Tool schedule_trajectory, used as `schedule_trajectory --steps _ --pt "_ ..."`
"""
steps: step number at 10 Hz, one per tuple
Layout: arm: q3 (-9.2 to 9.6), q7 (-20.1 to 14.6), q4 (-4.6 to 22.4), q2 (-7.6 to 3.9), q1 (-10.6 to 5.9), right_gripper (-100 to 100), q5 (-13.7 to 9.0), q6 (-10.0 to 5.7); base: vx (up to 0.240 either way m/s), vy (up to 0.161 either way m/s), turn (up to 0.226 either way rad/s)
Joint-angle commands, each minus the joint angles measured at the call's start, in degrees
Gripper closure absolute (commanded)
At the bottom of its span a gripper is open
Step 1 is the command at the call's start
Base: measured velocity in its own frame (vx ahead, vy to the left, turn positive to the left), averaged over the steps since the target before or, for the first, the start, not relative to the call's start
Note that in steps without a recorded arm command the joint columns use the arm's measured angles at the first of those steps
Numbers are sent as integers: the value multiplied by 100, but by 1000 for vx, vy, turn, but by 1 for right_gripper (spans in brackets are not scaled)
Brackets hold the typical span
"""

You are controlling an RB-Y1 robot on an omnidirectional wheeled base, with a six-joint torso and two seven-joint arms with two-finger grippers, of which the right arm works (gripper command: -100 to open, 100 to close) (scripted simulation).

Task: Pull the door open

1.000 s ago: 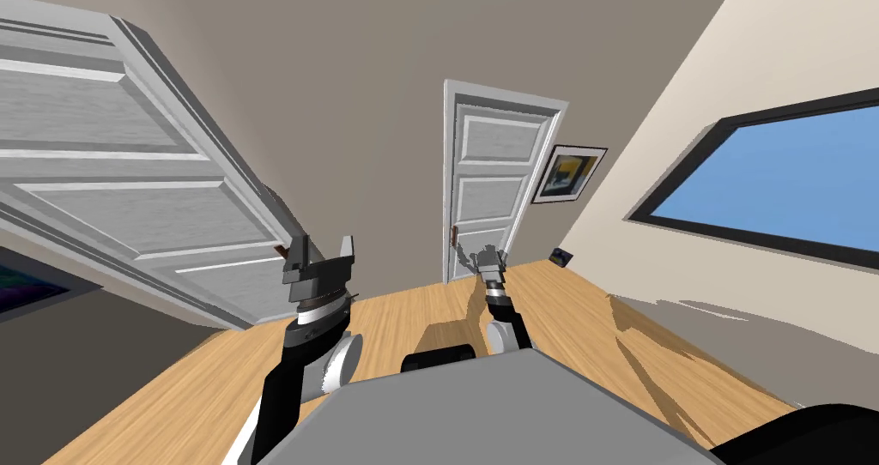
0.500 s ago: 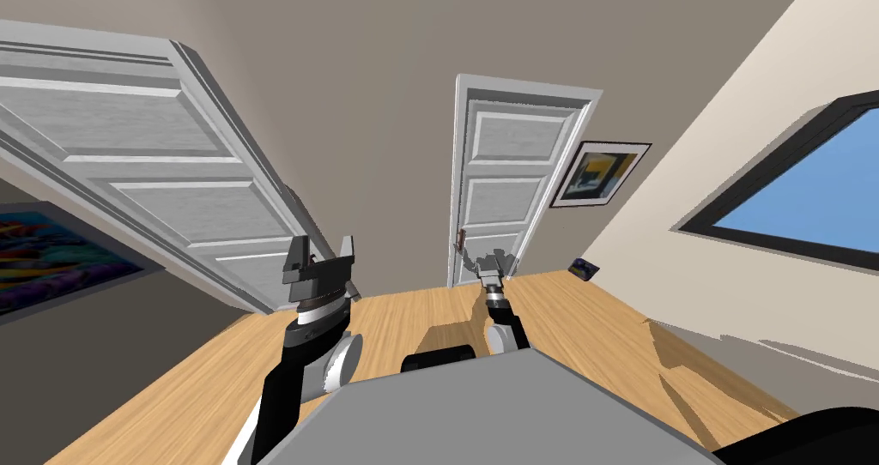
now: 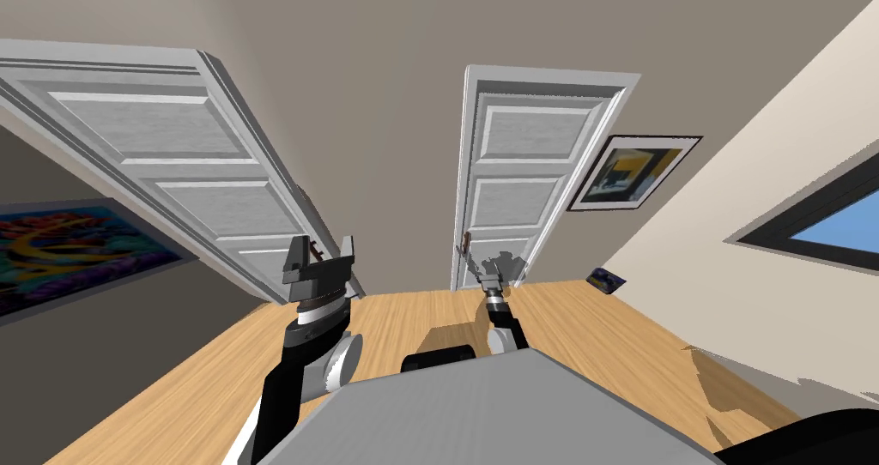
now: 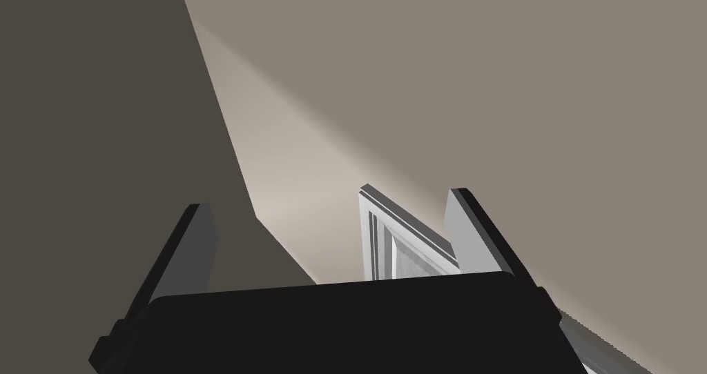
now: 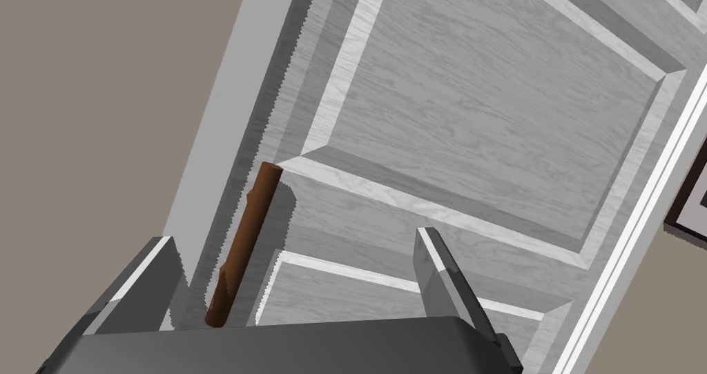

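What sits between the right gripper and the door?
Only the brown handle, seen in the right wrist view between the open fingers of the right gripper, nearer one finger, ungripped, against the grey door.

The door shows pale grey wood grain with a matt finish. Its handle is a dark brown, smooth, wood-like bar. The floor is light wooden boards, matt.

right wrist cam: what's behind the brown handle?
The grey-white panelled door, near its edge. The body of the open right gripper covers the door past the handle.
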Motion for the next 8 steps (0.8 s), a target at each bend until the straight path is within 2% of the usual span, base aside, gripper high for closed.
schedule_trajectory --steps 1,8 --pt "29 -140 188 -27 -49 -100 -55 -74 61 -21 47" --pt "254 -1171 1235 -274 -289 -100 -687 -299 79 -33 137"
